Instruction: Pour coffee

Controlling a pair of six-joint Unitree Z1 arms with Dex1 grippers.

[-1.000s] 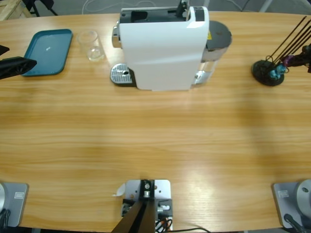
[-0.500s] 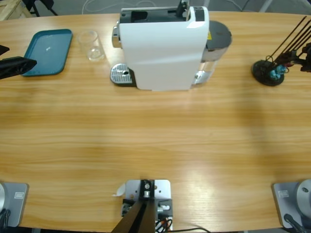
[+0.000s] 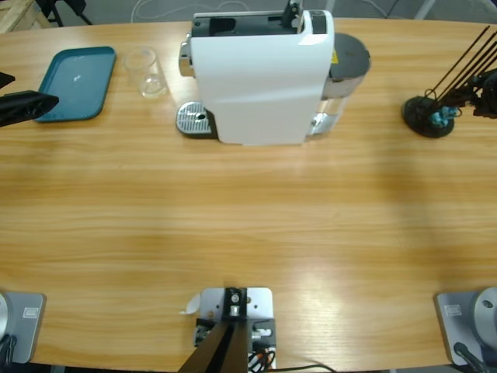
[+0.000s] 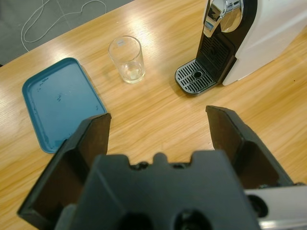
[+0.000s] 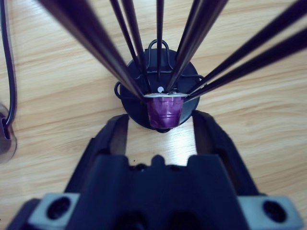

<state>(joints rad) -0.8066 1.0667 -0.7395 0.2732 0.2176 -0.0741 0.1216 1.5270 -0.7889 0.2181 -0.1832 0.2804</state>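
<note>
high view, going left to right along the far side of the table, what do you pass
left hand → teal tray → empty glass → drip grate → white coffee machine → black capsule stand with the right hand at it

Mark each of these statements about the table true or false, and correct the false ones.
1. The clear glass stands on the drip grate. False: it stands on the table between the teal tray and the coffee machine.
2. The left claw is open and holds nothing. True.
3. The teal tray holds a cup. False: nothing stands on it.
4. The right claw faces a purple capsule in the black wire rack. True.
5. The drip grate is bare. True.
</note>
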